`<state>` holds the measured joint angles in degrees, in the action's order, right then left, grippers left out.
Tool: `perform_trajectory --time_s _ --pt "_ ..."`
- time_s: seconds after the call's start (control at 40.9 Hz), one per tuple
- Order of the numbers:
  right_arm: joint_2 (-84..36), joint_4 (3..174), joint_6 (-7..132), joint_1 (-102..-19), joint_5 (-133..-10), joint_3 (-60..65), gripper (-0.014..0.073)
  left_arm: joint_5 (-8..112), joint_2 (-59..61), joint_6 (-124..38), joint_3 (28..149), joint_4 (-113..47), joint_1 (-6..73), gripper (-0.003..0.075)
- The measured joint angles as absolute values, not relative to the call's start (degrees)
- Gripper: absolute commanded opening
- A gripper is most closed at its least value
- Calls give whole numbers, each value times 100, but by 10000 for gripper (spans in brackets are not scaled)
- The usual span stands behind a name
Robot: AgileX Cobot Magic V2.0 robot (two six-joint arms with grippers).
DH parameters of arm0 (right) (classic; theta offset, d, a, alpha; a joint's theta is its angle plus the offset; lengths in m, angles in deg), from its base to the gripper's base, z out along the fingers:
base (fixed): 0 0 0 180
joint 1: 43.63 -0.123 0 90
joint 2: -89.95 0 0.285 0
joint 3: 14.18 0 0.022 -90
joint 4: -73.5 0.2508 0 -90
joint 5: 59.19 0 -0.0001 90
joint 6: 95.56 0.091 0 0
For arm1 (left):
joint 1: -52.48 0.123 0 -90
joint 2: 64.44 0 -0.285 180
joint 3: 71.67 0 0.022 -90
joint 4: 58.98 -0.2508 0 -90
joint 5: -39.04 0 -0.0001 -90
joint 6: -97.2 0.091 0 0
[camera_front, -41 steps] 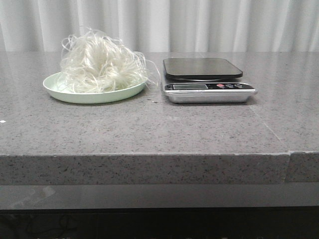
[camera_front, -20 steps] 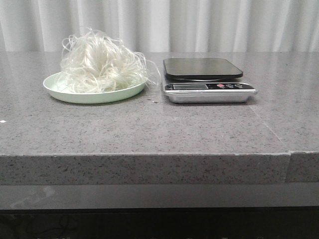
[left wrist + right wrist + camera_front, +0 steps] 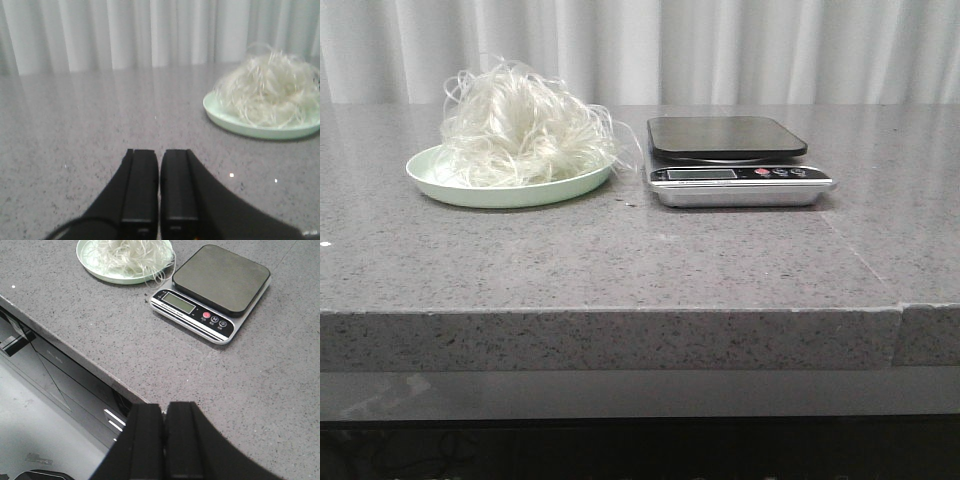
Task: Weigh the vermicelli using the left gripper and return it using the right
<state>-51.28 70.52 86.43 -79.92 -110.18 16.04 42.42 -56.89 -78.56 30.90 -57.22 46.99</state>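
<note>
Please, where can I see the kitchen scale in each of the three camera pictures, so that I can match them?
Front view: the kitchen scale stands right of centre, just right of the pale green plate.
Left wrist view: the scale is not in the picture; only the plate with the vermicelli shows.
Right wrist view: the scale is in the upper middle, beside the plate.
Shared landmark: the plate of vermicelli.

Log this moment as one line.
phase: pre-grasp | vermicelli: on plate | scale: pan bare | left gripper: shut, empty | right gripper: shut, empty
</note>
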Motion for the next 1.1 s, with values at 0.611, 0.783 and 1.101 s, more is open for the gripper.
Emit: perform_trajectory --time_s 0.611,0.783,1.101 --pt "-5128 7052 8643 -7992 -11021 1604 159 4032 -5689 -7856 3090 -5722 4940 146" --pt "-5128 7052 8643 -7992 -11021 1604 159 4032 -5689 -7856 3090 -5722 4940 146" --pt "-5139 7052 8643 -7992 -11021 1604 159 4024 -5689 -7856 3090 -5722 4940 146"
